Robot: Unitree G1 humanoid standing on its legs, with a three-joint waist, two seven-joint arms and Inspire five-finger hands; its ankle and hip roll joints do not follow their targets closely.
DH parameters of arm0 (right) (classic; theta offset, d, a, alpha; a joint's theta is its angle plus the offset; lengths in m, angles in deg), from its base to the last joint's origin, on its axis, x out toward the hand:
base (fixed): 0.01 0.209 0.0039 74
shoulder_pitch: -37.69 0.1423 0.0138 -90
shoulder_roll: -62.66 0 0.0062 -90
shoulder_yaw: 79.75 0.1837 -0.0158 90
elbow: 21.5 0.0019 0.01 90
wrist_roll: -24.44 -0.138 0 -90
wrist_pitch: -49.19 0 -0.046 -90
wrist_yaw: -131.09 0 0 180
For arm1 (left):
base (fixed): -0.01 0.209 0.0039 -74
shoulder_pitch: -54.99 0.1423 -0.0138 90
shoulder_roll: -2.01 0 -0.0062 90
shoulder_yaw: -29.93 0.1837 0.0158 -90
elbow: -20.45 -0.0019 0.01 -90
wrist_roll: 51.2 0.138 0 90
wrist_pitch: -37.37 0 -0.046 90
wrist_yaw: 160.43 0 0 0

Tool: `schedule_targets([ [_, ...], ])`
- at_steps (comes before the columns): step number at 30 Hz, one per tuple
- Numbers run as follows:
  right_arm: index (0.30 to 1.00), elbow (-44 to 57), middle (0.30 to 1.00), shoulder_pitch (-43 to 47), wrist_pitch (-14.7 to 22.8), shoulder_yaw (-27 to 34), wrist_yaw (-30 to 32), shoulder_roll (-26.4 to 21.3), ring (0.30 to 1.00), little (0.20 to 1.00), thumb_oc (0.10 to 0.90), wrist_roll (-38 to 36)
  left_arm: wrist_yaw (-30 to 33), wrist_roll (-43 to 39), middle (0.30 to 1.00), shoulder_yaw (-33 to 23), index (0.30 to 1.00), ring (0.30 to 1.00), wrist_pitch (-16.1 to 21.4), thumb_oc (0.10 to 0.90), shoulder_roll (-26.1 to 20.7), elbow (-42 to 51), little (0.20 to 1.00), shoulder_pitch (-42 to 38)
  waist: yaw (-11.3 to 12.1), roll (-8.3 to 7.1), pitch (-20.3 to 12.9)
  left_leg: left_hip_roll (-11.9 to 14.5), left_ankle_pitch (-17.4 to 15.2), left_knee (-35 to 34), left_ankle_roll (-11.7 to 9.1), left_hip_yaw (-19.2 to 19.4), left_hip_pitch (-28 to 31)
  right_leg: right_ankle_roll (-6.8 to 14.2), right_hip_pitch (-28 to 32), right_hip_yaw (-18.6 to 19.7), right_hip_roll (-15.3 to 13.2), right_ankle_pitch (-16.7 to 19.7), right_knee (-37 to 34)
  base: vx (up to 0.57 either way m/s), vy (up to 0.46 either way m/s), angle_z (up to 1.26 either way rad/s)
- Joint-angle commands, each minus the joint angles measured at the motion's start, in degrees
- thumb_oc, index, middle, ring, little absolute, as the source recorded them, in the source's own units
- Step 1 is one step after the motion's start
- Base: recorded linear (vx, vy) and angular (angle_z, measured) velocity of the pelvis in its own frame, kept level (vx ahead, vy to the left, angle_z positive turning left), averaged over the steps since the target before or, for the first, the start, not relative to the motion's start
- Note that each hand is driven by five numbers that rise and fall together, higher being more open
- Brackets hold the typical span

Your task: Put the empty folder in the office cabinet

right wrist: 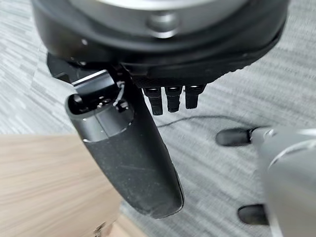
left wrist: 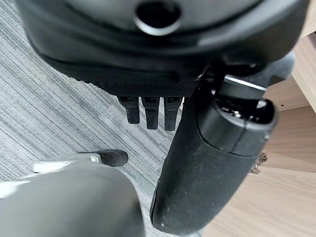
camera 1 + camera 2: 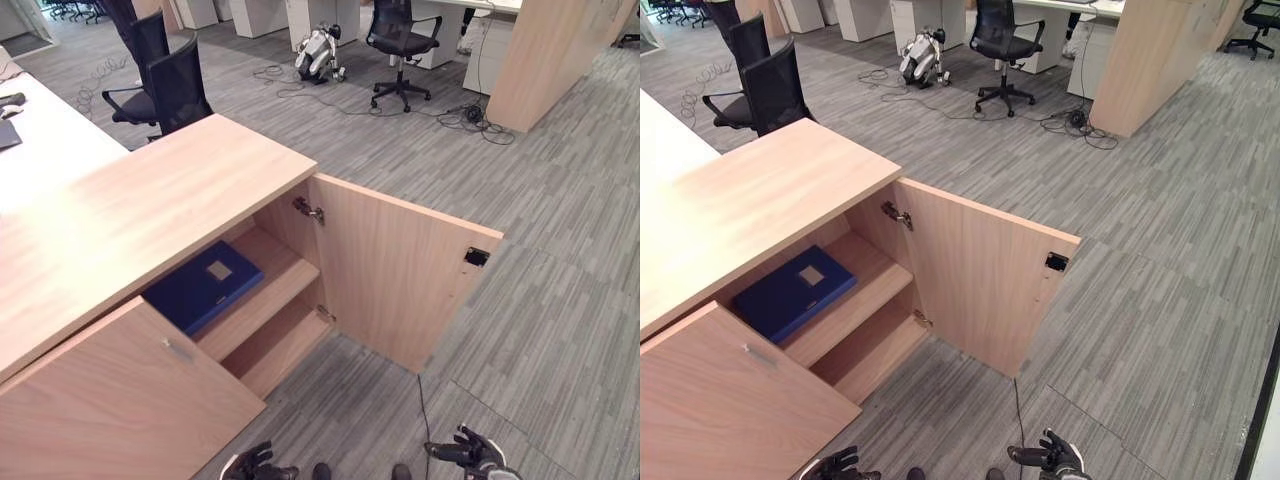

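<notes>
Folder (image 3: 204, 286), blue with a pale label on its cover, lies flat on the upper shelf (image 3: 278, 268) of the office cabinet (image 3: 150, 200), set back from the shelf's front edge and toward its left end, partly tucked behind the closed left door (image 3: 110, 400). Right door (image 3: 395, 270) of the cabinet stands wide open, swung out over the grey carpeted floor (image 3: 560, 330), with hinge hardware visible at its inner edge and a dark catch near its outer top corner. Lower shelf (image 3: 270, 345) sits beneath the upper one and carries nothing that can be made out. Cabinet top is a light wood surface running back to a white worktop (image 3: 50, 140) at its far left corner. Left hand (image 3: 255, 463) hangs low in front of the closed door, above the floor, well apart from the folder; its wrist view shows the fingers (image 2: 150, 111) extended and relaxed with nothing between them and the thumb. Right hand (image 3: 470, 452) hangs low to the right of the open door, also well clear of the cabinet, fingers (image 1: 170, 98) likewise straight and holding nothing. Two black office chairs (image 3: 160, 75) stand beyond the far edge of the cabinet, and a third chair (image 3: 400, 45) stands farther back on the floor.
</notes>
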Motion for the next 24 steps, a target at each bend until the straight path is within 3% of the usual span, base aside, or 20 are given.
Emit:
schedule_targets([
  [1,0.9,0.6,0.9,9.0,3.5,0.7,1.3,-4.8,0.9,0.9,0.8,-3.2,0.5,3.1,0.9,0.5,0.9,0.9,1.8,0.8,-2.8,-1.8,0.9,-0.6,2.6,-1.86,-1.5,-0.1,-6.1,-0.3,-1.2,-0.4,2.2,3.3,1.8,-3.0,1.1,-7.4,0.5,0.06,0.072,-0.08],
  [10,0.9,-0.9,0.9,27.5,4.7,-0.8,2.8,-17.1,0.9,0.9,0.8,-5.1,-0.4,3.6,0.9,2.9,0.9,0.9,1.9,0.8,-4.8,-1.5,0.9,1.1,5.2,-2.72,-2.0,-0.3,-6.5,-0.3,-1.1,-0.9,2.7,3.7,2.8,-3.3,0.8,-7.7,0.5,0.01,0.013,-0.02],
  [13,0.9,-1.8,0.9,34.9,5.8,-0.8,3.1,-19.5,0.9,0.9,0.8,-9.5,-0.6,2.9,0.9,3.5,0.9,0.9,1.8,0.8,-5.1,-1.6,0.9,1.6,6.2,-2.92,-2.2,-0.5,-6.5,-0.3,-1.1,-1.2,2.6,3.8,3.0,-3.6,0.8,-7.8,0.5,0.01,0.024,0.08],
  [18,0.9,-0.3,0.9,43.0,7.1,-3.4,3.5,-19.8,0.9,0.9,0.8,-13.0,-0.2,1.6,0.9,4.0,0.9,0.9,1.8,0.8,-5.1,-2.3,0.9,2.4,7.5,-3.33,-2.2,-0.6,-6.1,-0.3,-1.1,-2.3,2.2,3.7,3.0,-4.2,0.7,-7.8,0.5,0.0,0.006,0.1],
  [24,0.9,2.9,0.9,43.5,6.9,-6.4,3.1,-16.3,0.9,0.9,0.8,-12.5,0.4,1.5,0.9,4.7,0.9,0.9,1.7,0.8,-4.6,-2.2,0.9,2.3,7.8,-3.16,-2.0,-0.8,-5.9,-0.3,-1.0,-3.2,1.6,3.5,2.8,-4.5,0.5,-7.8,0.5,0.0,0.0,0.01],
])
